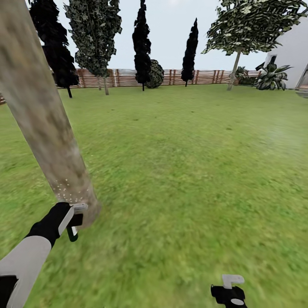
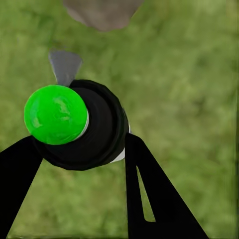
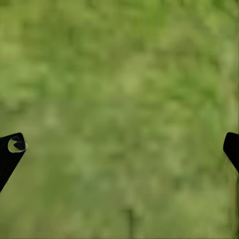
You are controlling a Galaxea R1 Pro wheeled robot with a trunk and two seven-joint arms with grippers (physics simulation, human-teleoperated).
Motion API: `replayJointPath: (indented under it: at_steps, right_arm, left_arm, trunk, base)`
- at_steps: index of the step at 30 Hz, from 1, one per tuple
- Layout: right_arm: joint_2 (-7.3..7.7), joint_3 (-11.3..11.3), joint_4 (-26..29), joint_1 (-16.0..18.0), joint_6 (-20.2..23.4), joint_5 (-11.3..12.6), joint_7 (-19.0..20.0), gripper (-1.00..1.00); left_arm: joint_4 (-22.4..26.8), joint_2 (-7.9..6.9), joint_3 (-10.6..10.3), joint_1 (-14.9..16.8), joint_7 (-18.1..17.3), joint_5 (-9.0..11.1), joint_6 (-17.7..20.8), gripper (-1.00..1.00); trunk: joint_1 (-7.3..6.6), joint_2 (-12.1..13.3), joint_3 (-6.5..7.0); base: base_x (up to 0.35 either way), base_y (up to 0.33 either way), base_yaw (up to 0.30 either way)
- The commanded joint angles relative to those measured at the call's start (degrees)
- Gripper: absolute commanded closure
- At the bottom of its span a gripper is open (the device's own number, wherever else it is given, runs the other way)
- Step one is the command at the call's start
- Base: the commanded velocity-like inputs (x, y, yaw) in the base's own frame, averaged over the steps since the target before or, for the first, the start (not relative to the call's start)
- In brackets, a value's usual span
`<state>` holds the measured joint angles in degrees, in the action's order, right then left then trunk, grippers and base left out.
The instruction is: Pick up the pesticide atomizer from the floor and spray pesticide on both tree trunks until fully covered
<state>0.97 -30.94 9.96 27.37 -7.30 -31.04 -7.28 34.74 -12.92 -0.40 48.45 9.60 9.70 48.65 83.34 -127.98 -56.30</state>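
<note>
A thick, pale grey-brown tree trunk (image 1: 38,124) leans across the left of the head view, its base (image 2: 102,11) also showing in the left wrist view. Small white specks (image 1: 70,190) dot the bark just above the ground. My left gripper (image 1: 73,220) hangs right in front of that base, shut on the pesticide atomizer (image 2: 79,124), a small dark bottle with a bright green cap held between the black fingers (image 2: 149,189). Its dark lower end (image 1: 72,234) pokes out under the hand. My right gripper (image 1: 229,291) is low at the right over grass, open and holding nothing (image 3: 122,147).
Green lawn (image 1: 184,162) spreads ahead to a brown slatted fence (image 1: 124,78). Dark trees and a round bush (image 1: 155,75) line the fence. A tree with a pale trunk (image 1: 234,70), a broad-leaved plant (image 1: 271,77) and a white wall (image 1: 295,55) stand far right.
</note>
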Motion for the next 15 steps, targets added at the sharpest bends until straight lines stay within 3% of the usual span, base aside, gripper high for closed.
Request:
replayJointPath:
  at_steps: [1, 4, 8, 13, 15]
  right_arm:
    - [0.0, -0.4, -0.1, 0.0, -0.3, -0.5, -0.1, -1.0]
    - [0.0, -0.4, -0.1, 0.0, -0.3, -0.5, -0.1, -1.0]
    - [0.08, -0.4, -0.1, 0.0, -0.3, -0.5, -0.1, -1.0]
    - [0.09, -0.4, -0.1, 0.0, -0.3, -0.5, -0.1, -1.0]
    - [0.09, -0.5, -0.1, 0.0, -0.3, -0.5, -0.1, -1.0]
  left_arm:
    - [0.1, 0.0, 0.0, 0.1, 0.5, 0.6, 0.3, 1.0]
    - [0.2, 0.08, -0.1, 0.5, 0.4, 0.6, 0.4, 1.0]
    - [0.5, 1.37, -0.2, 1.0, 0.3, 0.5, 0.9, 1.0]
    - [3.2, 1.03, -0.1, 3.9, 0.3, 0.4, 6.0, 1.0]
    - [3.9, 0.88, -0.2, 6.7, 0.3, 0.3, 8.6, 1.0]
  trunk:
    - [-0.01, 0.0, -0.05]
    - [-0.01, 0.0, -0.05]
    - [-0.01, 0.0, -0.05]
    - [-0.01, 0.0, -0.05]
    - [-0.01, 0.0, -0.05]
  base:
    - [0.007, -0.309, 0.276]
    - [0.004, -0.309, 0.276]
    - [0.079, -0.309, 0.276]
    - [0.107, -0.309, 0.276]
    - [0.11, -0.309, 0.276]
